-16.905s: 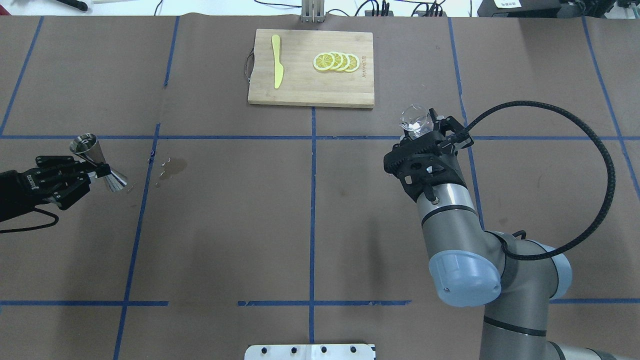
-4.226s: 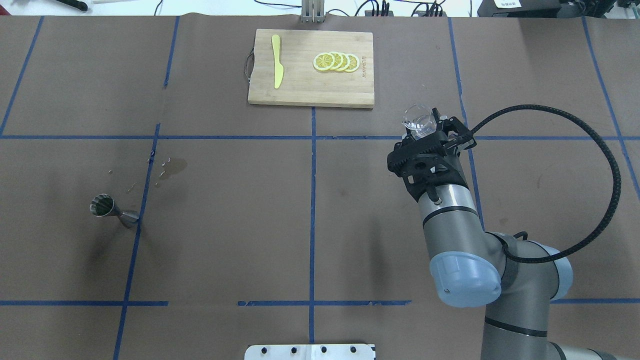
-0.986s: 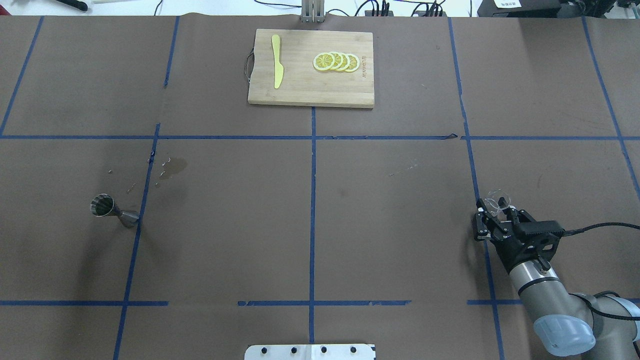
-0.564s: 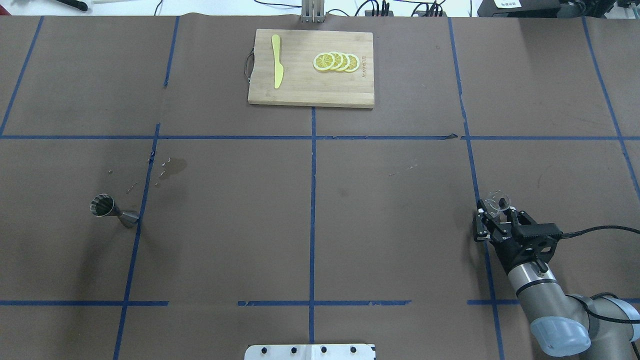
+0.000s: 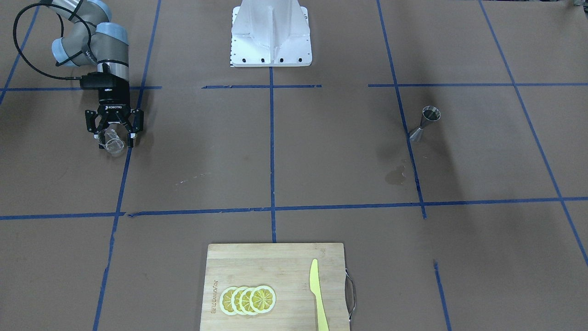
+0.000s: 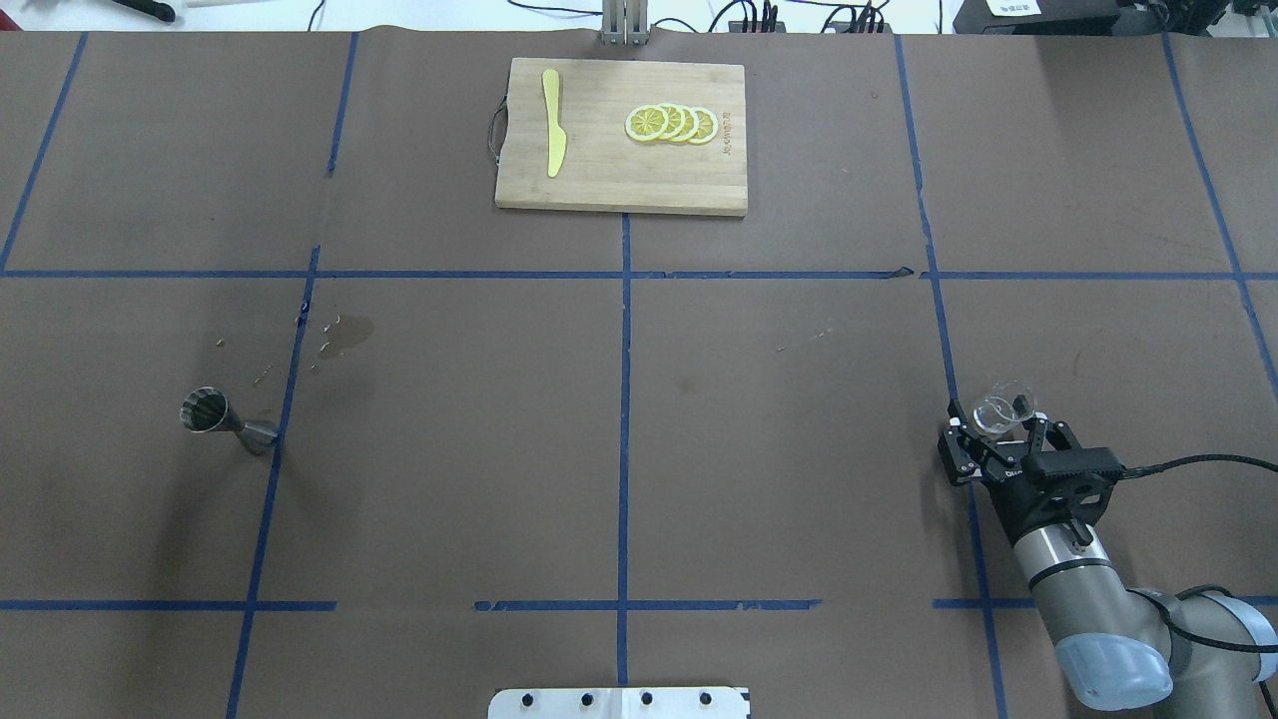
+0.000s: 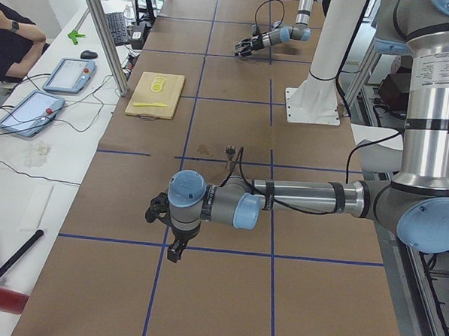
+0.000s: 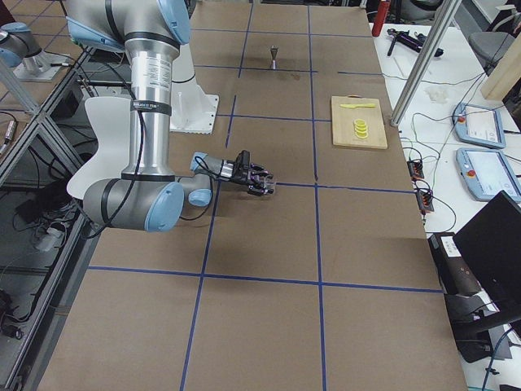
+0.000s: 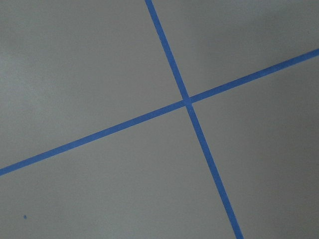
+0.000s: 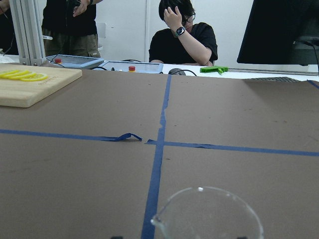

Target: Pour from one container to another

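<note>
Two spread right fingers either side of glass cup

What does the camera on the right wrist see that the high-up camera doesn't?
Only the wrist camera shows the people behind the table. Only the high-up camera shows the metal cup and the yellow knife. Both show the glass cup, the cutting board, the lemon slices and the blue tape lines.
</note>
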Controlling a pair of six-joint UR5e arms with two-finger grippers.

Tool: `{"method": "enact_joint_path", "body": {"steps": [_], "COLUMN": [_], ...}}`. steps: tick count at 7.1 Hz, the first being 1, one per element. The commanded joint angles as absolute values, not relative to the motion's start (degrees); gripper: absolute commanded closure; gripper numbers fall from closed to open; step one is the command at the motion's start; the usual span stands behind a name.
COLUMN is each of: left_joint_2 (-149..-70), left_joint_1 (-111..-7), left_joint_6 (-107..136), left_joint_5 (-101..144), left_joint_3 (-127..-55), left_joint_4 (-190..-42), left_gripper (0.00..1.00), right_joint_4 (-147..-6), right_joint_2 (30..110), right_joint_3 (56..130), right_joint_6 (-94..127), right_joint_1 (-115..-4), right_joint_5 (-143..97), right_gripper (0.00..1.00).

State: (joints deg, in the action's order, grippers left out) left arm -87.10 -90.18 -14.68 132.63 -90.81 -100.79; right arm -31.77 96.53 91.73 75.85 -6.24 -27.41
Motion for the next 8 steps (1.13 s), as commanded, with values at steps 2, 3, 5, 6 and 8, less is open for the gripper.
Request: {"method": "enact_joint_path", "body": {"steps": [2,3,5,6,8], "left_joint_2": [-87.19,-87.19,-87.19,-87.19,-87.27], "left_joint_1": [-90.18,-90.18,-90.18,-90.18,-90.18], "left_joint_6": [-14.68,-14.68,-14.68,-14.68,-14.68], "left_joint_5": [132.63,132.63,132.71,132.71,132.71], "left_joint_3": [-91.14,-90.97,-90.97,-90.97,-90.88], "left_joint_4": [-100.64,-100.63,-100.55,-100.63,-100.63], "left_gripper": [0.00,0.00,0.00,0.00,0.00], "right_joint_4": [-31.73,-31.82,-31.73,-31.82,-31.73], "right_joint_2": [95.63,95.10,95.10,95.10,95.10], "right_joint_3": [91.58,91.41,91.49,91.23,90.44], "right_joint_6": [75.85,75.85,75.85,75.85,75.85], "right_joint_1": [-6.15,-6.15,-6.24,-6.24,-6.24], "right_joint_5": [-27.25,-27.25,-27.25,-27.25,-26.63], "right_gripper": [0.00,0.00,0.63,0.33,0.00]}}
